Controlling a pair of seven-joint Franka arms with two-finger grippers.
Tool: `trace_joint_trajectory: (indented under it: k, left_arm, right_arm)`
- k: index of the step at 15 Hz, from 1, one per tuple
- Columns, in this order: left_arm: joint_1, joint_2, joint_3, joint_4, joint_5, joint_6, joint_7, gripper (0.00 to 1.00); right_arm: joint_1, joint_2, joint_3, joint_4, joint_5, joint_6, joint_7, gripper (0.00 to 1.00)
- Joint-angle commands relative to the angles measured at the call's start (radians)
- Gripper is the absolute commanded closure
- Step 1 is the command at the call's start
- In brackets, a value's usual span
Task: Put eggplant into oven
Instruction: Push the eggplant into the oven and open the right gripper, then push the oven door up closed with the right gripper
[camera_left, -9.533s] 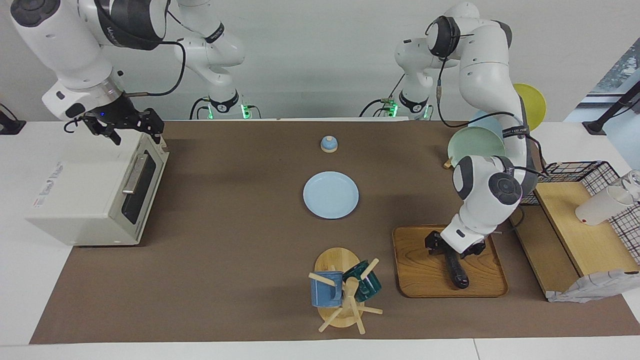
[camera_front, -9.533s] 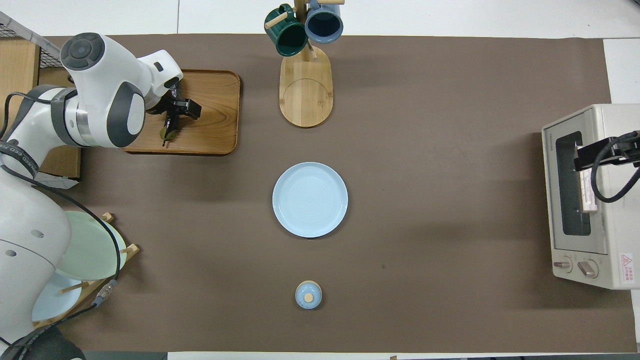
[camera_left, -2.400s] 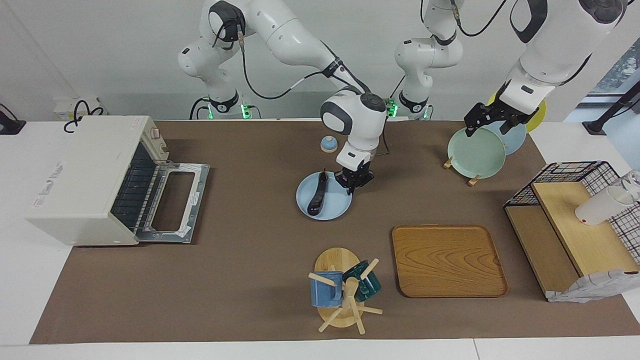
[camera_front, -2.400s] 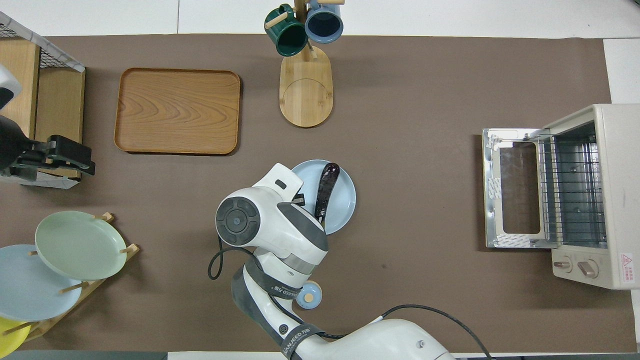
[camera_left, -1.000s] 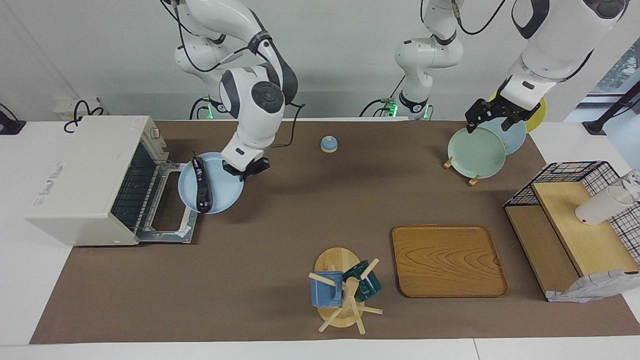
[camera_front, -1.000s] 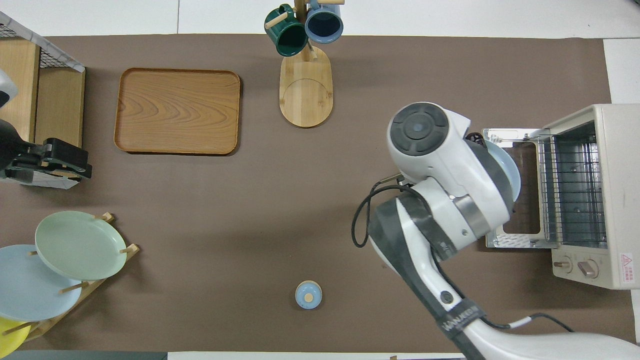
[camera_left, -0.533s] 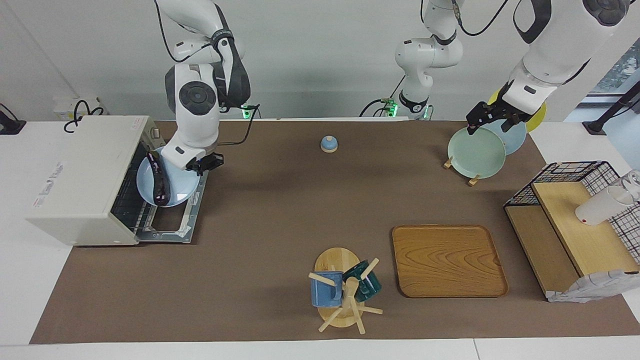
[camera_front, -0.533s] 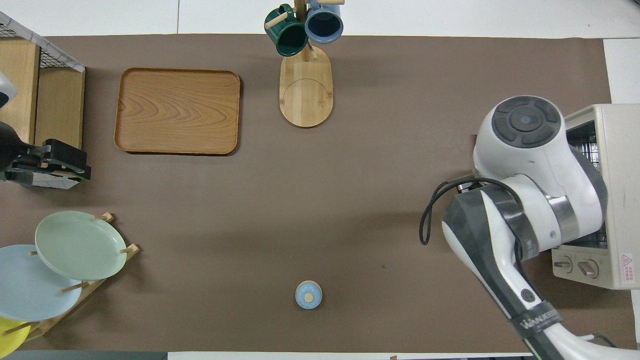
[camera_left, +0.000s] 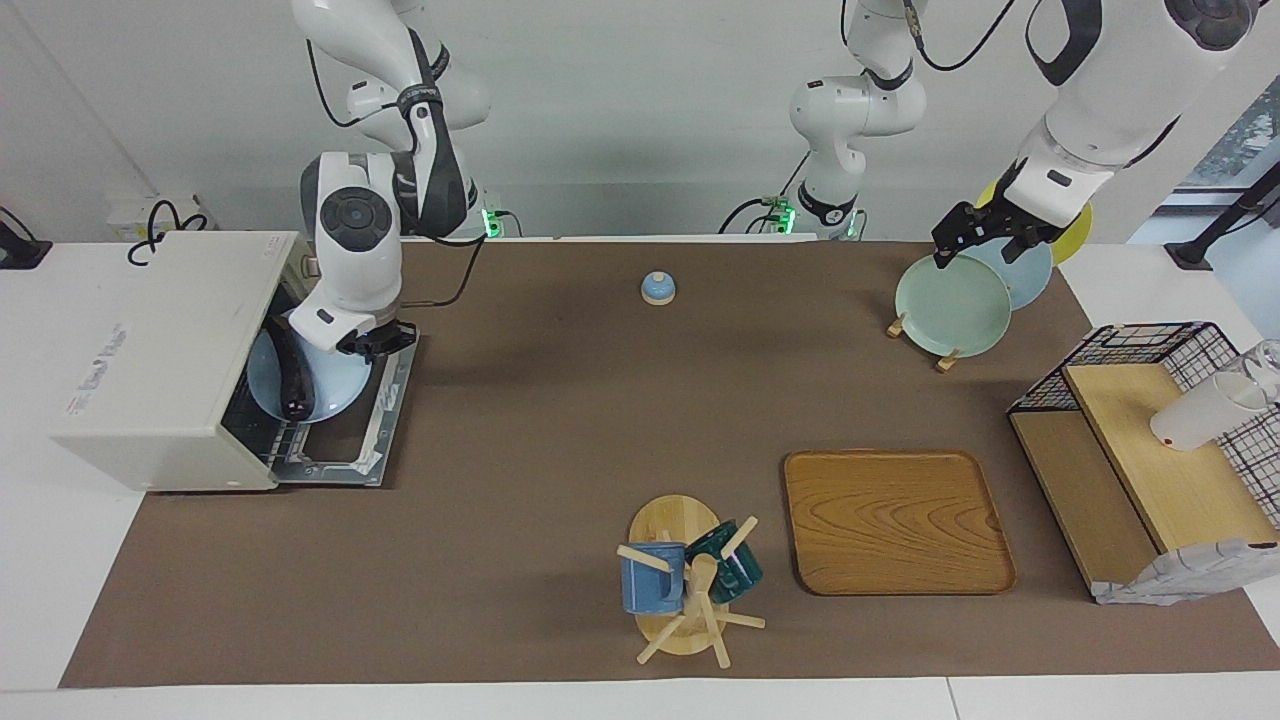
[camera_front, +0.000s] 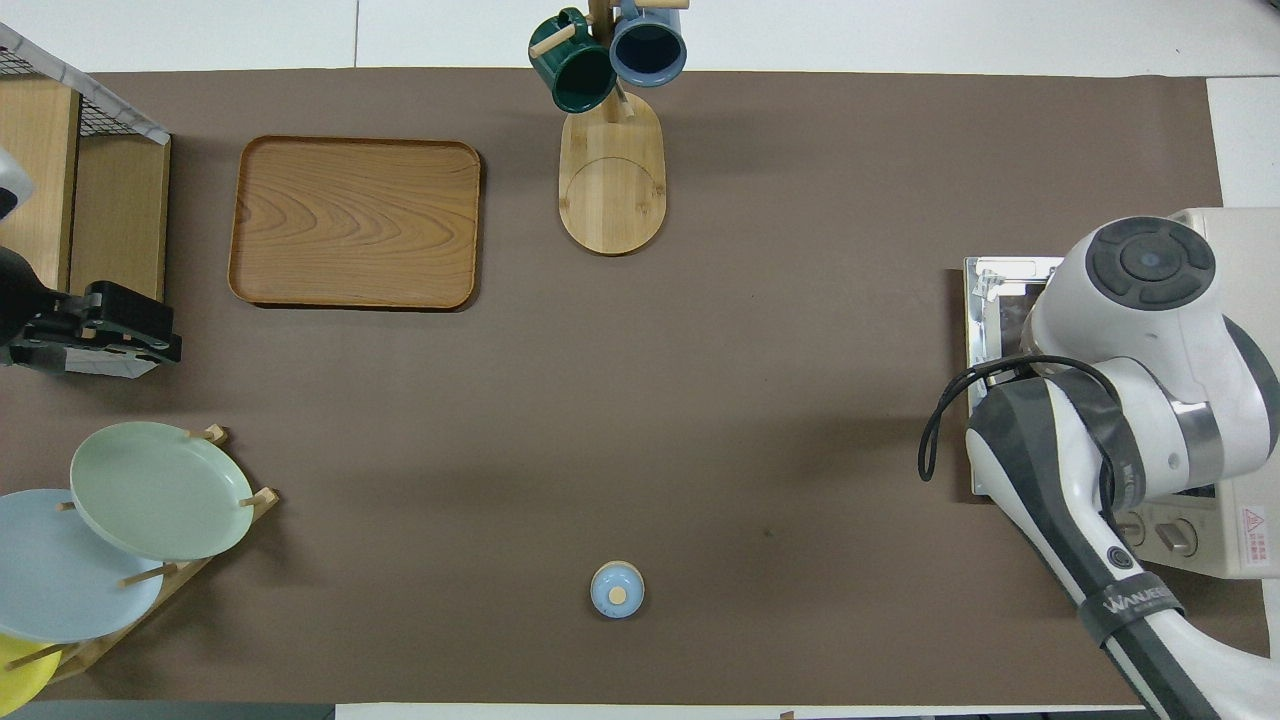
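Cream-white, the oven (camera_left: 160, 365) sits at the right arm's end of the worktop (camera_left: 560, 440) with its glass door (camera_left: 345, 425) dropped flat, and the pale blue plate (camera_left: 325, 385) is held at its mouth above that door. The right hand (camera_left: 378, 343) is clamped on the plate's rim, while the eggplant (camera_left: 290, 375) lies on the plate at the edge next to the rack, partly inside the opening. The left hand (camera_left: 975, 233) waits high beside the dish rack; I cannot tell how its fingers stand.

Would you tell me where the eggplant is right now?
In the facing view, the eggplant lies on the blue plate held by the right gripper, in the mouth of the open oven.
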Motion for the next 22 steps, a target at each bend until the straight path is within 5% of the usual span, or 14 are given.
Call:
trace_joint_trajectory:
  k: [1, 11, 13, 14, 15, 20, 22]
  left_arm:
    - [0.006, -0.025, 0.002, -0.022, -0.009, -0.001, -0.006, 0.0]
    - [0.005, -0.025, 0.002, -0.022, -0.007, 0.004, -0.006, 0.0]
    - [0.005, -0.025, 0.002, -0.022, -0.007, 0.004, -0.006, 0.0]
    - [0.005, -0.026, 0.002, -0.022, -0.007, 0.004, -0.006, 0.0]
    - [0.005, -0.026, 0.002, -0.022, -0.007, 0.004, -0.006, 0.0]
    - [0.005, -0.025, 0.002, -0.022, -0.007, 0.004, -0.006, 0.0]
    - [0.005, -0.025, 0.002, -0.022, -0.007, 0.004, -0.006, 0.0]
  right_arm:
    - [-0.042, -0.038, 0.013, -0.035, -0.025, 0.005, -0.018, 1.0]
    - [-0.157, -0.038, 0.015, -0.074, -0.01, 0.117, -0.084, 1.0]
    - [-0.157, -0.037, 0.015, -0.076, -0.007, 0.128, -0.084, 0.6]
    - [-0.156, -0.037, 0.015, -0.076, -0.007, 0.128, -0.085, 0.48]
    - [-0.152, -0.035, 0.015, -0.071, -0.007, 0.127, -0.088, 0.46]
    - [-0.002, -0.021, 0.021, 0.005, 0.056, 0.055, -0.029, 0.47]
    - [0.007, -0.014, 0.022, 0.01, 0.097, 0.073, 0.021, 0.69]
